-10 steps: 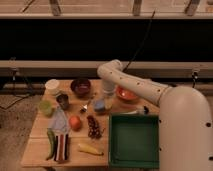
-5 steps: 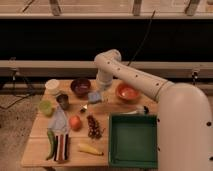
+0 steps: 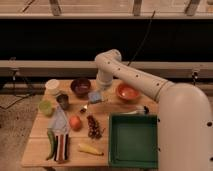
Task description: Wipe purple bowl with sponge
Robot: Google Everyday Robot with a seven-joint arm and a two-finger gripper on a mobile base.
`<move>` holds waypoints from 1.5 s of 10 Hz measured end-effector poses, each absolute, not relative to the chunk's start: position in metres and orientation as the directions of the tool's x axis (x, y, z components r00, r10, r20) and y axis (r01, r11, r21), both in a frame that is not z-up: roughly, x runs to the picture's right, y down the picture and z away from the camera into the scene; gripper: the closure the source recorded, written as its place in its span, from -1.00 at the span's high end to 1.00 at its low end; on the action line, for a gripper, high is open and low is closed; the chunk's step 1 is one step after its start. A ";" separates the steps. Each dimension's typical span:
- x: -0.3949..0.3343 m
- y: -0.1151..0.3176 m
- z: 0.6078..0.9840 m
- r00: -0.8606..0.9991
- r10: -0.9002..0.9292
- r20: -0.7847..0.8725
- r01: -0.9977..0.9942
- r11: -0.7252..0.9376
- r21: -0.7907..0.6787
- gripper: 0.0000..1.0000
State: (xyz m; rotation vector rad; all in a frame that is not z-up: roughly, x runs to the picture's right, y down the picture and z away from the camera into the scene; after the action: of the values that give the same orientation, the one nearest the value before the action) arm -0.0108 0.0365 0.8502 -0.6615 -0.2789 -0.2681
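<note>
The gripper (image 3: 100,90) hangs over the sponge (image 3: 95,97), just right of the bowl (image 3: 81,86). It holds the sponge. Wiping seems not yet begun.

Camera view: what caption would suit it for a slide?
Robot gripper over the light-blue sponge, beside the purple bowl.

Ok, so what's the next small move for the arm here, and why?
Probably carry the sponge the short way over and into the purple bowl. The gripper holds the sponge up off the table, beside the bowl, not inside it, so nothing is touching the bowl to wipe it.
</note>
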 end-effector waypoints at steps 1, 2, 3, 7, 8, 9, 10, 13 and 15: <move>-0.002 0.028 0.854 0.932 -0.146 0.331 0.318 0.767 -0.558 -1.00; 0.001 0.019 0.860 0.934 -0.139 0.328 0.309 0.773 -0.554 -1.00; 0.001 0.005 0.868 0.937 -0.130 0.325 0.299 0.782 -0.547 -1.00; -0.010 -0.029 0.896 0.940 -0.127 0.316 0.290 0.785 -0.547 -1.00; -0.027 -0.035 0.901 0.936 -0.141 0.322 0.304 0.785 -0.540 -1.00; -0.039 -0.038 0.905 0.933 -0.156 0.324 0.317 0.781 -0.538 -1.00; -0.056 -0.041 0.909 0.927 -0.173 0.332 0.336 0.776 -0.533 -1.00; -0.096 -0.050 0.926 0.913 -0.217 0.347 0.380 0.763 -0.522 -1.00; -0.108 -0.065 0.943 0.914 -0.227 0.336 0.379 0.774 -0.508 -1.00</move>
State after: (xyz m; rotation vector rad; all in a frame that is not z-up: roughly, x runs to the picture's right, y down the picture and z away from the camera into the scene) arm -0.1076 -0.0651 0.9428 -0.6025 -0.2635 -0.3320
